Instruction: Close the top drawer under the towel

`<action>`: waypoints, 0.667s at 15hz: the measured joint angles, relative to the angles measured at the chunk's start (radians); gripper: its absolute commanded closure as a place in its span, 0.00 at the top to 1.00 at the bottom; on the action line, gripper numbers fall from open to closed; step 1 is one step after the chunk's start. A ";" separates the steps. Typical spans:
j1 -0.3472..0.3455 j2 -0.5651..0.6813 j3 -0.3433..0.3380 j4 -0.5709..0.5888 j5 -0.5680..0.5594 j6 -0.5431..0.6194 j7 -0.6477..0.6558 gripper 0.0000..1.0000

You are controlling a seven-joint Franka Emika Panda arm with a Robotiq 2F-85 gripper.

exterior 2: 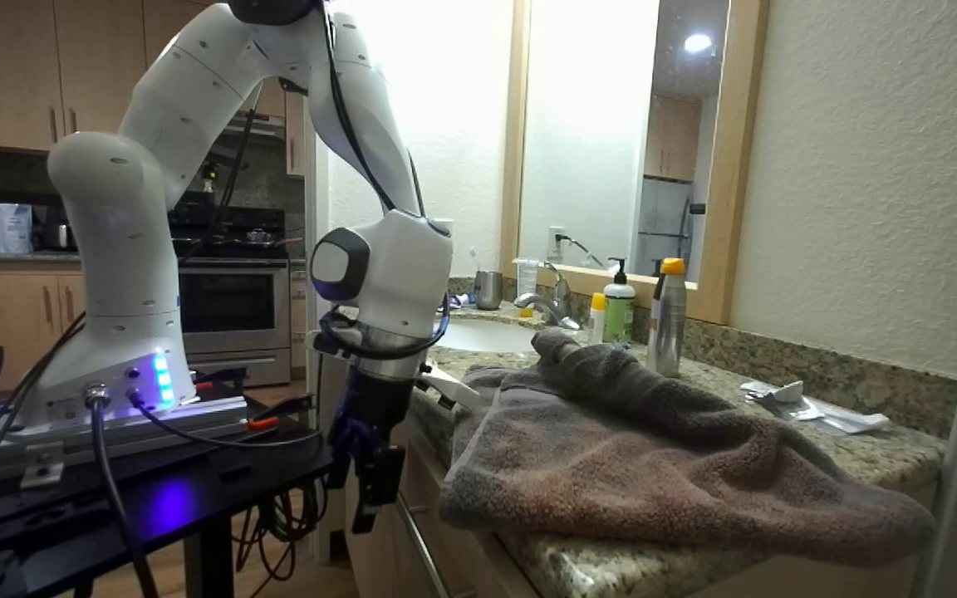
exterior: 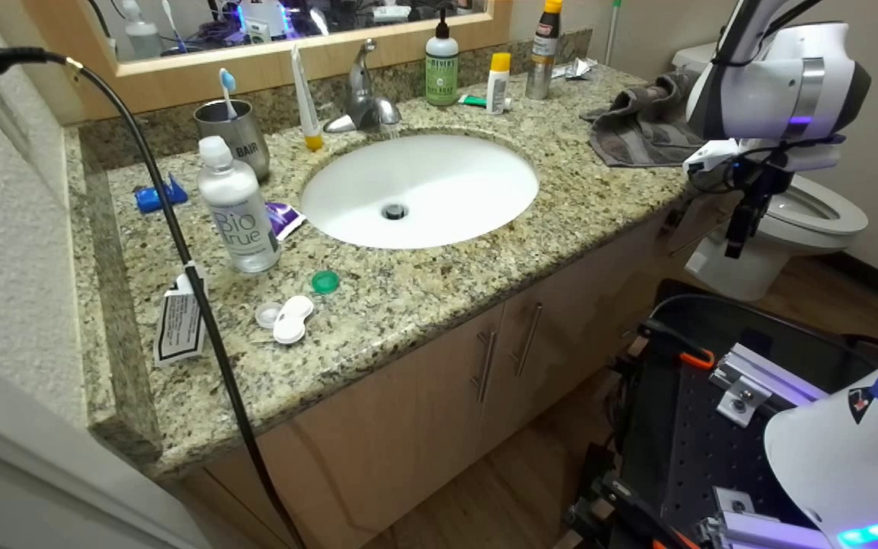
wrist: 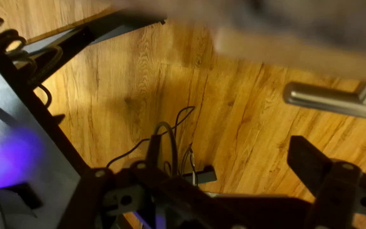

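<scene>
Hanging fingers-down just off the front of the granite bench (exterior: 408, 282), the claw (wrist: 226, 140) holds its fingers (wrist: 308, 163) well apart, with wooden floor (wrist: 132, 79) showing between them in the wrist view. The top drawer (exterior 2: 458, 548) is at the right end of the bench, below the grey towel (exterior 2: 595, 465), and its front seems to stand out from the cabinet (exterior: 408, 404); how far, I cannot tell. Its metal handle (wrist: 332, 100) is near the claw but apart from it, off to the right in the wrist view. The towel lies rumpled on the bench, one corner reaching over the front edge in an exterior view. Left of it, in an exterior view, is the white sink (exterior: 447, 198), with the faucet (exterior: 363, 88) on its far side. Between faucet and towel, along the far edge, stand a green soap bottle (exterior: 441, 72), a yellow-capped white bottle (exterior: 497, 85) and a spray can (exterior: 543, 55), all upright. Left of the sink a steel cup (exterior: 251, 145) holds a toothbrush (exterior: 227, 85); nearer stands a Bio True bottle (exterior: 239, 217), and nearer again lie a green cap (exterior: 325, 282) and a white lens case (exterior: 293, 320), near each other. A black cord (exterior: 217, 343) slants across that left end, from the wall (exterior: 20, 191) past the near edge
</scene>
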 measured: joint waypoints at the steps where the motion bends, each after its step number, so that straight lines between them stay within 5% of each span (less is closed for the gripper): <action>1: -0.007 -0.001 0.023 0.005 0.032 0.003 0.000 1.00; 10: -0.118 -0.004 0.195 0.037 0.319 0.162 -0.002 1.00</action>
